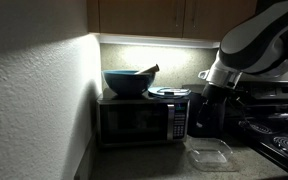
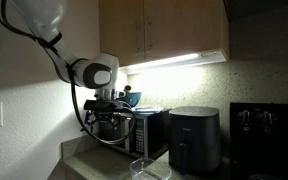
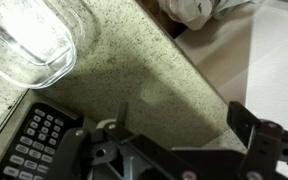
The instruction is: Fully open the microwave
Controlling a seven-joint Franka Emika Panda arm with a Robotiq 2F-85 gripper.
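The microwave (image 1: 139, 120) is a wide dark box with a glass door, standing on the counter against the wall. Its door looks shut. It also shows in an exterior view (image 2: 152, 132). The wrist view shows its button panel (image 3: 39, 137) at the lower left. My gripper (image 1: 206, 98) hangs by the microwave's right edge, in front of its button side (image 2: 109, 112). In the wrist view the gripper (image 3: 184, 122) is open and empty, with its two dark fingers spread above the speckled counter. It touches nothing.
A blue bowl (image 1: 127, 82) and a flat lid (image 1: 170, 92) sit on the microwave. A plain black appliance (image 2: 194, 140) stands beside it, and a stove (image 2: 269, 128) stands further along. A clear glass container (image 1: 210, 153) lies on the counter in front (image 3: 29, 40). A wall (image 1: 34, 100) bounds one side.
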